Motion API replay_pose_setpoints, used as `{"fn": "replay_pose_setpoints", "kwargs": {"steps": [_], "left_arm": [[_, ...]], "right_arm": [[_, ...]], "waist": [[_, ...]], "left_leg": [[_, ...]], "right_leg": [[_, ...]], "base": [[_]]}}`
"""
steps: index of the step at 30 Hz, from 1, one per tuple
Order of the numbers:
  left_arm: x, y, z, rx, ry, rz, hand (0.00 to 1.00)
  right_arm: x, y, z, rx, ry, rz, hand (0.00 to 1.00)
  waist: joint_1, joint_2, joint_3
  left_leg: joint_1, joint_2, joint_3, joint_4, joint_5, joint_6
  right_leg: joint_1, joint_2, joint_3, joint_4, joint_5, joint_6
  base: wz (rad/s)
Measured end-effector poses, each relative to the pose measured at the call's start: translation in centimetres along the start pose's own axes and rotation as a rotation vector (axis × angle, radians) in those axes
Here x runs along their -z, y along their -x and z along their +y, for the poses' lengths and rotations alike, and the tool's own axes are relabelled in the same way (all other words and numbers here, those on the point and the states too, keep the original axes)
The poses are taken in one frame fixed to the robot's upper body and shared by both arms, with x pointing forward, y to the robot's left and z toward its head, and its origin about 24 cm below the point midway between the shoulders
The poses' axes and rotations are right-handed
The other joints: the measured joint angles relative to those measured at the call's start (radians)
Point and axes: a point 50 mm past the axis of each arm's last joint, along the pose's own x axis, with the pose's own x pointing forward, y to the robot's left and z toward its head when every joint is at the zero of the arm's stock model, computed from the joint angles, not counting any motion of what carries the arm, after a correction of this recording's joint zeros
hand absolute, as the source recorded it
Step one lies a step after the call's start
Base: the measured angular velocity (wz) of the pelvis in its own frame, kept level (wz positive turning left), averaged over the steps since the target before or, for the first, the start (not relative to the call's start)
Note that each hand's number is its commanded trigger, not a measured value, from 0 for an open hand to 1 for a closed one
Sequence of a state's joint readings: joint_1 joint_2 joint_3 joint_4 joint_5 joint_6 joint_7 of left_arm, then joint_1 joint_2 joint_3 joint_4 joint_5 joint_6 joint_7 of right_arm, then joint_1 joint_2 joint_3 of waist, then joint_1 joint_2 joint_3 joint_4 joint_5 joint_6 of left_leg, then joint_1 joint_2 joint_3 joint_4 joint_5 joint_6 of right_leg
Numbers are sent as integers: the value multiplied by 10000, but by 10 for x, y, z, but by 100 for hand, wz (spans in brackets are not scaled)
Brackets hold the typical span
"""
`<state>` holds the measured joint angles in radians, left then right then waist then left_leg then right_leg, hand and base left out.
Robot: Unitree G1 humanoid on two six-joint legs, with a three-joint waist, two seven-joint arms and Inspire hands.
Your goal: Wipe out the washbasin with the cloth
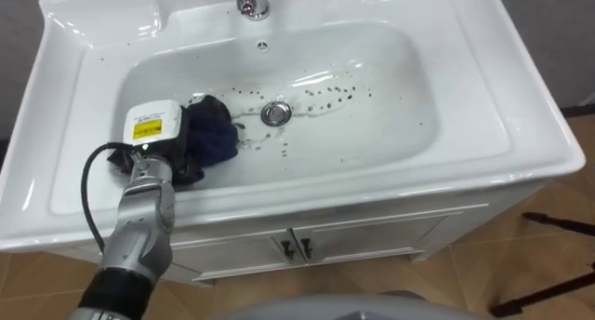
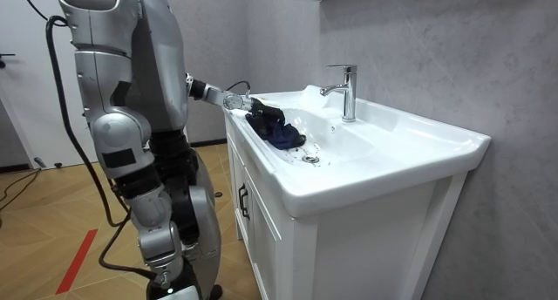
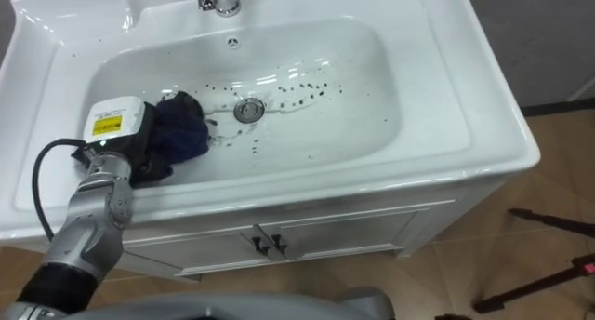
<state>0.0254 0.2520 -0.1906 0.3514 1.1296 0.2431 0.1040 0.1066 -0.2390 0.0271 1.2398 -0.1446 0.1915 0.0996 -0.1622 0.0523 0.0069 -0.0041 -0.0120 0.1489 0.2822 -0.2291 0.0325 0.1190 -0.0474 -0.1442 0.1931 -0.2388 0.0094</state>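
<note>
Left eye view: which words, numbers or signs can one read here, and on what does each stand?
No text here can be quoted.
The yellow label at the back of the left hand: dark print, too small to read.
The basin, the tap, the cloth and the cabinet doors: no writing to be seen.

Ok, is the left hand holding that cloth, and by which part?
Cannot tell: the left hand covers the left end of the dark blue cloth, hiding any grip.
</note>
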Motion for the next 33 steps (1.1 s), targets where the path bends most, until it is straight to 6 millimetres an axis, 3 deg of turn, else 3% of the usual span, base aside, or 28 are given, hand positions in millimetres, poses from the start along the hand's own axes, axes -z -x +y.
{"fn": "replay_pose_setpoints", "kwargs": {"steps": [12,17,19,22,23,30,33], "left_arm": [[-13,-15,-2,393,-81,19,100],[-25,-34,8,424,654,21,100],[-31,-46,12,548,1047,13,100],[-34,-62,25,494,1437,56,100],[-38,-67,30,419,1620,27,100],[-50,-86,61,52,2995,110,100],[-54,-91,74,-338,3311,23,100]], "right_arm": [[-22,1,-5,330,-305,-419,0],[-49,5,-11,685,-1012,-1262,0],[-64,7,-13,615,-1617,-1795,0],[-89,12,-14,600,-1945,-2516,0],[-96,13,-15,598,-2082,-2649,0],[-109,16,-17,707,-2438,-2826,0],[-111,17,-18,912,-2458,-2771,0]], "waist": [[-91,154,-17],[-238,190,-32],[-251,197,-19],[-496,246,32],[-544,256,84],[-841,329,296],[-1064,407,330]], "left_leg": [[-123,11,98,2,20,30],[-714,27,149,257,63,95],[-885,85,381,392,72,113],[-1458,160,643,688,73,171],[-1670,155,718,810,86,193],[-2851,237,890,1464,133,314],[-3381,254,899,1638,162,360]], "right_leg": [[-293,-15,55,118,-15,5],[-995,-66,108,599,-51,14],[-1391,-79,344,989,-87,14],[-2256,-186,488,1716,-309,2],[-2594,-213,598,2038,-375,12],[-4057,-358,638,3225,-580,-72],[-4676,-395,677,3575,-591,-96]], "base": [[-2],[-3],[-27],[-16],[-14],[-2],[-3]]}}
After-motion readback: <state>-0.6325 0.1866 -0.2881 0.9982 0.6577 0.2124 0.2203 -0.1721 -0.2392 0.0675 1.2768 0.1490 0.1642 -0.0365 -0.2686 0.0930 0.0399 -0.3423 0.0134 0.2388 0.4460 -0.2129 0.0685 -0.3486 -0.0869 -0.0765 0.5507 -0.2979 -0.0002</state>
